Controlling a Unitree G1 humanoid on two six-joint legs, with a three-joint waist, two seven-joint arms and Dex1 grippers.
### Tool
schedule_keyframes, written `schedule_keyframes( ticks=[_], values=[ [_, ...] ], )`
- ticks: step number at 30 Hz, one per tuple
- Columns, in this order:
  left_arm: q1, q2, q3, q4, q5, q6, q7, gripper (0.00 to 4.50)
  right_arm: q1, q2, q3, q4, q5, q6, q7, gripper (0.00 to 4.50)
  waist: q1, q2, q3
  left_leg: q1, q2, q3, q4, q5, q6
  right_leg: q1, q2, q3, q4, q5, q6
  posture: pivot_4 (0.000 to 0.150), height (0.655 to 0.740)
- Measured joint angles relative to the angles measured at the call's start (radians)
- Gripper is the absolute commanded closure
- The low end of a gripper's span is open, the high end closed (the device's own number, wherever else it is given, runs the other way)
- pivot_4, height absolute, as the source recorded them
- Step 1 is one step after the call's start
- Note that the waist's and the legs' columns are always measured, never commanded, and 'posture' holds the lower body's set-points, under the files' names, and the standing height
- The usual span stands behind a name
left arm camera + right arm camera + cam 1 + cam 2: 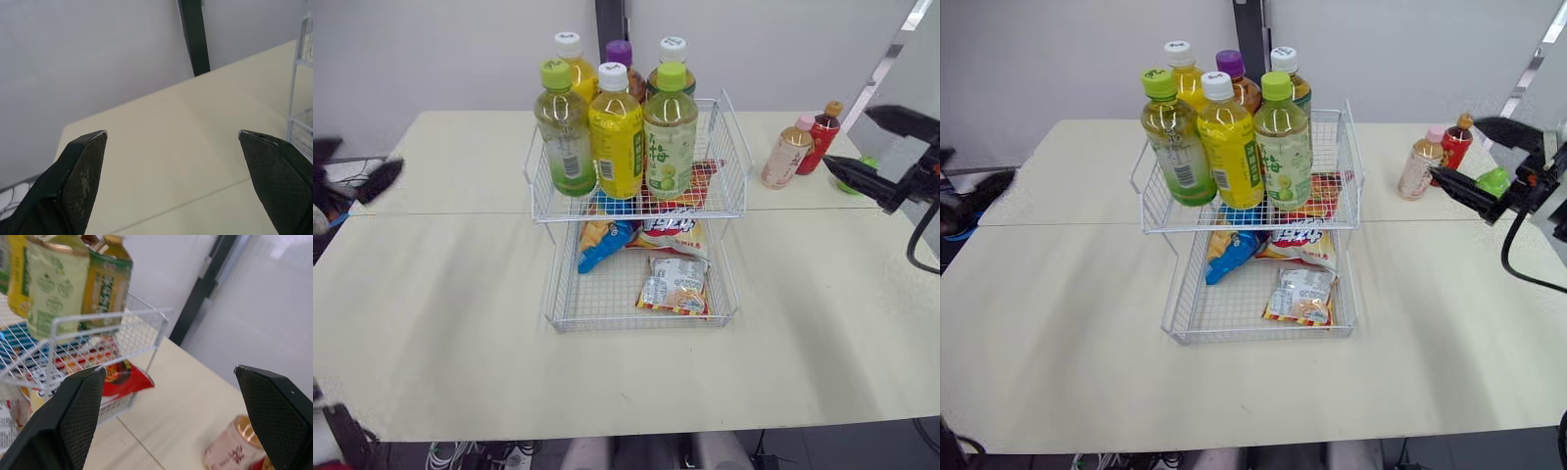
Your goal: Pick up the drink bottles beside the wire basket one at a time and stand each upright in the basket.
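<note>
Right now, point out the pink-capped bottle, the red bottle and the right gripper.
pink-capped bottle (787,157), left eye view, on its label.
red bottle (820,143), left eye view, on its body.
right gripper (846,136), left eye view, midway between its fingertips.

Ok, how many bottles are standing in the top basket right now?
6. Front row: green-capped bottle left, yellow bottle middle, pale green bottle right. Back row, partly hidden: yellow-orange bottle left, purple-capped bottle middle, green-labelled tea bottle right. Another could hide behind.

A pale cream table (440,333) is spreading wide; a plain grey wall (440,59) is rising behind it; a dark post (609,24) is dividing that wall.
</note>
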Motion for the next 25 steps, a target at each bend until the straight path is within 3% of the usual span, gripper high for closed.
schedule_keyframes(
  ticks=[6, 12, 17, 25],
  values=[
    [0.137, -0.126, -0.002, -0.097, 0.043, -0.05, 0.149, 0.04, 0.108, 0.062, -0.008, 0.075, -0.122, -0.143, -0.008, 0.0, 0.0, 0.0, 0.0, 0.001, 0.001, 0.0, 0.0, 0.0, 0.0, 0.0, 0.001, -0.001, 0.0, 0.001, -0.001, 0.15, 0.74],
    [0.177, -0.174, -0.091, -0.081, 0.125, -0.14, 0.238, 0.04, 0.184, 0.147, 0.028, 0.153, -0.254, -0.281, -0.042, 0.0, 0.0, 0.0, -0.001, 0.001, 0.0, 0.003, 0.0, 0.0, 0.0, 0.001, 0.003, 0.0, 0.0, 0.001, 0.0, 0.15, 0.74],
    [0.173, -0.234, -0.155, 0.031, 0.173, -0.244, 0.305, 0.04, 0.185, 0.226, 0.066, 0.258, -0.335, -0.365, -0.104, 0.0, -0.001, 0.002, -0.002, 0.002, 0.0, 0.004, 0.0, 0.0, 0.0, 0.001, 0.003, 0.0, 0.0, 0.001, 0.0, 0.15, 0.74],
    [0.156, -0.24, -0.178, 0.134, 0.178, -0.311, 0.349, 0.04, 0.155, 0.257, 0.082, 0.338, -0.37, -0.418, -0.143, 0.0, -0.001, 0.002, -0.002, 0.002, 0.0, 0.003, 0.0, 0.0, 0.0, 0.001, 0.003, 0.0, 0.0, 0.001, 0.0, 0.15, 0.74]
  ],
)
